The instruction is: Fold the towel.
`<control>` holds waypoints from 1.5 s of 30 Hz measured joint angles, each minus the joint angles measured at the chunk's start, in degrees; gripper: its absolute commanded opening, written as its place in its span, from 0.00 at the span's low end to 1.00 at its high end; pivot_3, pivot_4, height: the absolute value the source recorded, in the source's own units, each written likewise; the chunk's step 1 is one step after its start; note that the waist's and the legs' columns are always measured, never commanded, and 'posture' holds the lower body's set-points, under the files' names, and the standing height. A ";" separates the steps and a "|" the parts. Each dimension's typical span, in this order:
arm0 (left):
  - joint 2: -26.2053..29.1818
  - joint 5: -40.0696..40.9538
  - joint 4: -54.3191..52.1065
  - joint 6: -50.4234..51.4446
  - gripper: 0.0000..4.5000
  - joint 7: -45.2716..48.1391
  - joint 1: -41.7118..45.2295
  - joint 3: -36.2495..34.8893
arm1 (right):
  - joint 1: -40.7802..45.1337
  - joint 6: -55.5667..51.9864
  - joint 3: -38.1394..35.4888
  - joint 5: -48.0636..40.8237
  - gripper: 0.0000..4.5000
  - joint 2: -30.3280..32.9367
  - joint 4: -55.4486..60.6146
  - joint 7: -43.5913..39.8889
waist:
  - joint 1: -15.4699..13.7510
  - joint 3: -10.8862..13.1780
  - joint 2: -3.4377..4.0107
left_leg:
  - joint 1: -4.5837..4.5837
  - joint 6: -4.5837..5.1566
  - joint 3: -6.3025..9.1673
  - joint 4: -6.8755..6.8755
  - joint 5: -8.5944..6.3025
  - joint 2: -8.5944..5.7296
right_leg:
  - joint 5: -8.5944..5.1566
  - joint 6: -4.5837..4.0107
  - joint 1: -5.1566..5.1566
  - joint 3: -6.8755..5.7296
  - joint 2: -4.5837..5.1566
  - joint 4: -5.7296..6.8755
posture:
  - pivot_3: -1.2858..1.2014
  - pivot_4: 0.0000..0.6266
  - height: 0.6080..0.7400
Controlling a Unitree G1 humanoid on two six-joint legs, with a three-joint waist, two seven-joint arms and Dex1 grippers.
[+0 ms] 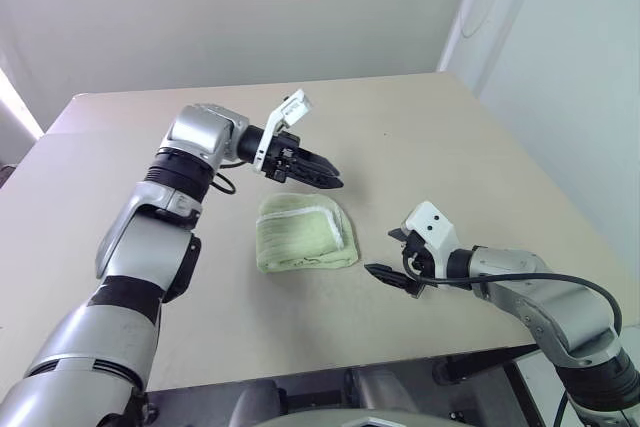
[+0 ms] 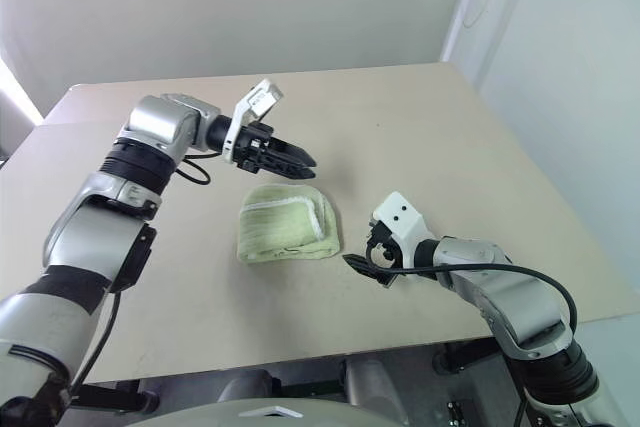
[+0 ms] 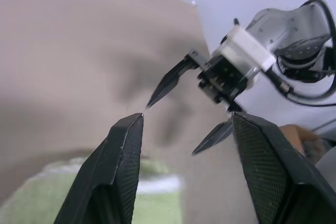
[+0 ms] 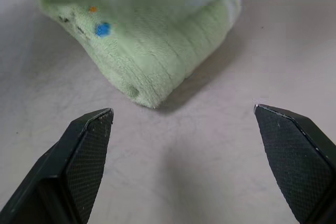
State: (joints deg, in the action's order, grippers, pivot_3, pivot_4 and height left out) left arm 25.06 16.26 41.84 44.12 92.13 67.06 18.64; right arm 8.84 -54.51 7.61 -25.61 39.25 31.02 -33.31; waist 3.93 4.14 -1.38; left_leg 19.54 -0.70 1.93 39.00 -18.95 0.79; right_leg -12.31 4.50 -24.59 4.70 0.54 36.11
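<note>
Both pincers released, folded towel free on the table

The left gripper (image 1: 325, 175) is held open at the towel's (image 1: 305, 232) 12 o'clock, the right gripper (image 1: 388, 259) spread empty at its 4 o'clock; the fold could be undone if a fingertip is dragged across the bundle

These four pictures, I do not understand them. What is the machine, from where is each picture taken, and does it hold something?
It is a humanoid robot with two arms. Two pictures come from cameras in its head, looking down on a beige table. The other two come from cameras on its wrists, looking along the black fingers. On the table lies a light green towel, folded into a small bundle. The left gripper hovers open just above it. The right gripper waits open beside the towel. Neither holds anything.
</note>
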 measured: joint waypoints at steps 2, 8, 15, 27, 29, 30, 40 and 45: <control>0.53 -0.47 -2.53 0.02 0.63 0.05 -2.09 0.86 | 0.32 0.10 0.08 0.10 1.00 0.00 -0.44 -0.27 | -0.05 -0.01 0.01 | -0.04 0.00 -0.02 0.02 0.00 -0.01 | 0.00 0.00 0.05 0.01 0.02 0.00 | 0.52 0.00 0.79; 0.29 -1.29 -7.11 -0.29 0.63 -2.89 -6.87 1.10 | 0.90 0.37 -1.08 -0.71 1.00 -0.64 -1.06 -1.03 | -0.32 0.01 -0.02 | -0.02 0.00 0.00 0.08 0.00 -0.01 | 0.01 0.01 0.08 0.00 0.01 -0.01 | 0.52 0.00 0.79; 7.99 -3.93 -8.81 -17.11 0.63 -8.80 -12.39 -4.57 | 5.25 0.66 -8.36 -6.63 1.00 -4.15 -1.11 -2.12 | 0.13 -0.01 0.05 | -0.14 0.00 -0.01 0.02 0.00 0.04 | 0.04 -0.02 0.08 0.04 -0.05 0.08 | 0.52 0.00 0.79; 11.23 -5.45 -16.49 -31.43 0.63 -17.90 -27.55 -10.57 | 16.39 11.81 3.84 1.92 1.00 -16.73 -20.89 -1.21 | -1.57 -0.04 0.02 | 0.02 0.00 -0.04 0.09 0.01 0.01 | 0.25 0.00 0.08 0.00 0.06 -0.01 | 0.52 0.00 0.79; 10.58 -4.36 -19.55 -29.94 0.63 -18.00 -29.45 -10.62 | 16.39 13.77 4.88 3.61 1.00 -17.98 -24.21 -1.10 | -1.42 -0.04 0.02 | 0.01 0.00 -0.05 0.10 0.01 0.00 | 0.27 -0.01 0.08 0.02 0.07 0.00 | 0.52 0.00 0.79; 10.16 -4.16 -20.87 -29.54 0.63 -18.05 -30.11 -10.59 | 16.39 14.21 5.19 4.23 1.00 -18.32 -25.34 -1.09 | -1.39 -0.04 0.02 | 0.01 0.00 -0.05 0.10 0.01 0.00 | 0.26 -0.01 0.08 0.02 0.07 0.01 | 0.52 0.00 0.79; 7.86 -10.20 -17.49 -37.57 0.63 -21.08 -35.28 -5.50 | 12.45 18.66 11.05 12.11 1.00 -18.38 -30.32 -2.27 | -1.11 -0.10 0.08 | -0.16 -0.01 -0.03 0.13 0.01 0.01 | 0.12 -0.01 0.13 0.02 0.00 0.12 | 0.52 0.00 0.79; 5.54 -12.35 -11.32 -43.37 0.63 -22.11 -34.18 -4.76 | 13.40 19.12 11.24 14.27 1.00 -19.14 -31.65 -1.89 | -1.29 -0.30 0.09 | -0.21 -0.01 -0.02 0.18 0.01 0.00 | 0.13 -0.01 0.24 0.01 0.01 0.12 | 0.52 0.00 0.79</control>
State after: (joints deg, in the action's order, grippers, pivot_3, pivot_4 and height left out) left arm 30.60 3.91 30.51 0.74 70.02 32.88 13.88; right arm 22.23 -35.38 18.85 -11.34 20.11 -0.63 -35.21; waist 2.64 3.83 -1.28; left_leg 19.34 -0.71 1.91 39.18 -18.94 0.79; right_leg -12.18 4.49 -24.35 4.71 0.55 36.23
